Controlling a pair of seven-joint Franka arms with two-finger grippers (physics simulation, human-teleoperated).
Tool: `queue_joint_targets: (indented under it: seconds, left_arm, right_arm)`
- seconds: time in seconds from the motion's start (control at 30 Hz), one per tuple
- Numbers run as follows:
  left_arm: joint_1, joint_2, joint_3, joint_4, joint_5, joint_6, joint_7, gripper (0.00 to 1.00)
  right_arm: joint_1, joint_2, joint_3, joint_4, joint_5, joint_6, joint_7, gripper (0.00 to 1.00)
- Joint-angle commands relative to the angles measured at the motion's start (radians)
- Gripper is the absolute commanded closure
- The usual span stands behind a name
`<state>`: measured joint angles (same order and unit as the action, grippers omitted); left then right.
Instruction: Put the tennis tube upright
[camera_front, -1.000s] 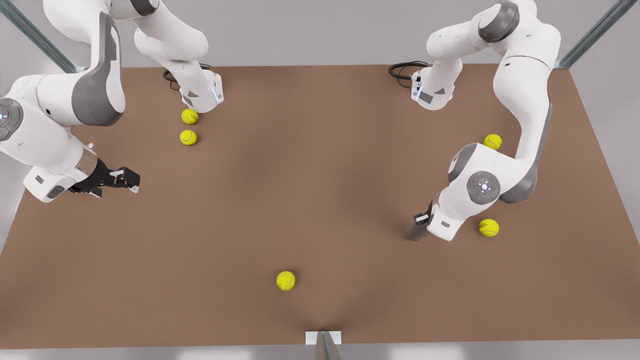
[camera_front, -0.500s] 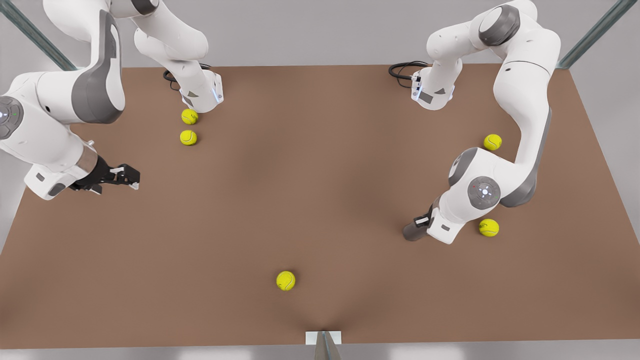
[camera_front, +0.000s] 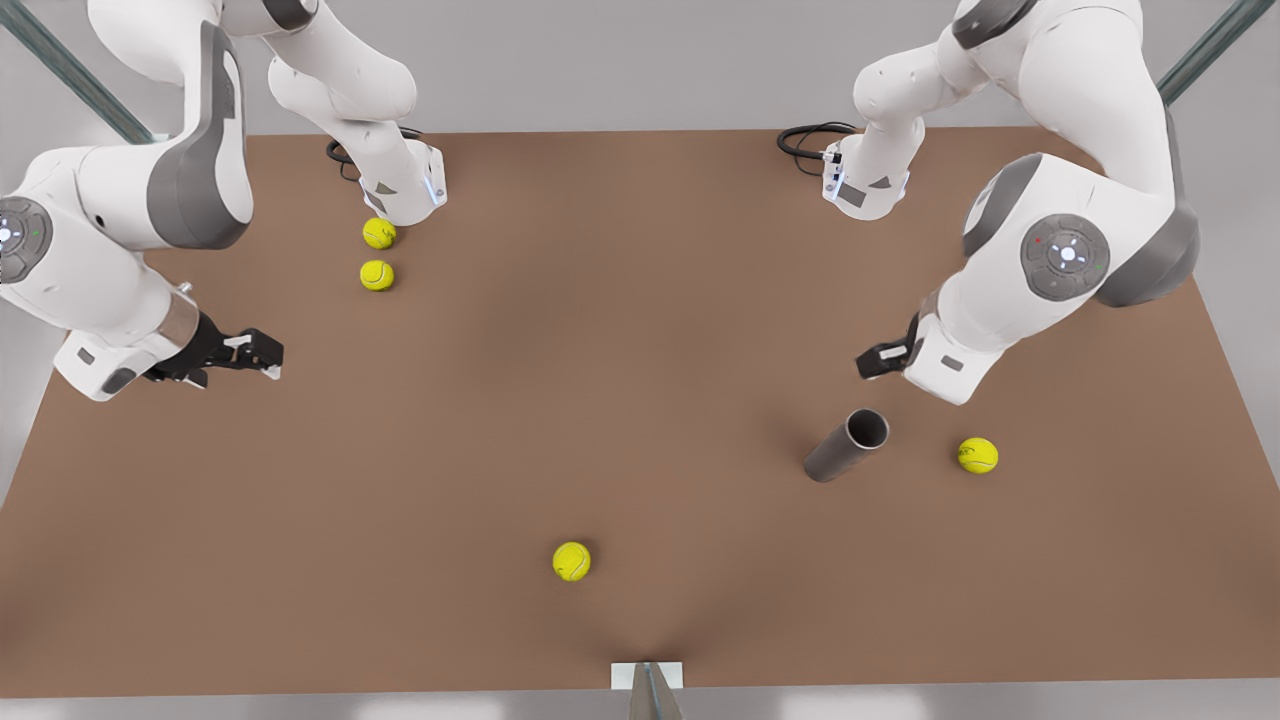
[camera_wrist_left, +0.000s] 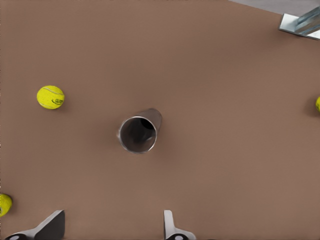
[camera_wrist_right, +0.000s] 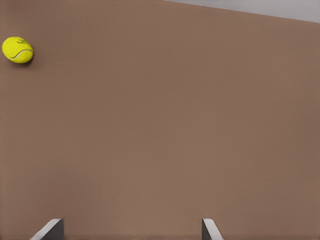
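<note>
The tennis tube stands upright on the table, lower right of the front view. Left gripper hangs above it, spread wide and empty (release step, apparently). Right gripper, mid-left, waits open, empty. Next: retreat clear.

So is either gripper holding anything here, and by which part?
Nothing is held. The left gripper is open above the tube, which stands free on the table; the right gripper waits open.
</note>
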<state>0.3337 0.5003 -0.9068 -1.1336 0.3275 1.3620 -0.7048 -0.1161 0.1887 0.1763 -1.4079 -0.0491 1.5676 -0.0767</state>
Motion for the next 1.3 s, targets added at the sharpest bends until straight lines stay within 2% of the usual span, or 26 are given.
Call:
queue_joint_targets:
  seconds: [0.0,0.03,0.07,0.1,0.13,0.17,0.5,0.6,1.0,1.03,1.1,1.27]
  left_arm:
    - [0.001,0.0,0.005,0.0,0.022,0.0,0.052,0.0]
    - [-0.013,-0.013,0.019,-0.005,0.16,-0.049,0.175,0.0]
    - [-0.256,-0.064,0.426,0.09,-0.032,-0.161,0.421,0.0]
    - [-0.364,-0.187,0.773,0.005,-0.356,-0.144,0.479,0.0]
    - [-0.347,-0.477,0.772,-0.424,-0.35,0.188,0.485,0.0]
    - [-0.344,-0.502,0.772,-0.479,-0.349,0.218,0.498,0.0]
    - [-0.344,-0.485,0.77,-0.485,-0.321,0.192,0.499,0.0]
    - [-0.344,-0.575,0.77,-0.658,-0.323,0.316,0.492,0.0]
    - [-0.344,-0.597,0.769,-0.68,-0.323,0.315,0.492,0.0]
    - [-0.352,-0.586,0.769,-0.666,-0.323,0.31,0.496,0.0]
    - [-0.361,-0.387,0.769,-0.416,-0.318,0.235,0.525,0.0]
    - [-0.36,-0.364,0.77,-0.396,-0.317,0.227,0.527,0.0]
  right_arm:
    - [-0.001,0.0,0.0,0.0,0.0,-0.001,0.0,0.0]
    - [-0.001,0.0,0.0,0.001,0.0,0.0,0.0,0.0]
    - [-0.001,0.001,-0.001,0.0,0.0,0.0,0.0,0.0]
    - [-0.001,0.001,0.0,0.001,0.0,0.0,0.0,0.0]
    - [0.001,0.003,0.0,0.0,0.0,0.0,0.0,0.0]
    - [-0.001,0.003,0.0,0.0,0.0,0.0,0.002,0.0]
    - [0.001,0.006,0.0,0.0,0.0,0.002,0.002,0.0]
    - [0.001,0.008,0.0,0.0,0.0,0.002,0.0,0.0]
    - [0.015,0.024,0.0,0.0,-0.002,0.003,0.003,0.0]
    - [0.015,0.024,0.0,0.0,-0.002,0.003,0.003,0.0]
    - [0.015,0.024,0.0,0.0,-0.002,0.005,0.003,0.0]
    - [0.015,0.024,0.0,0.0,-0.002,0.006,0.003,0.0]
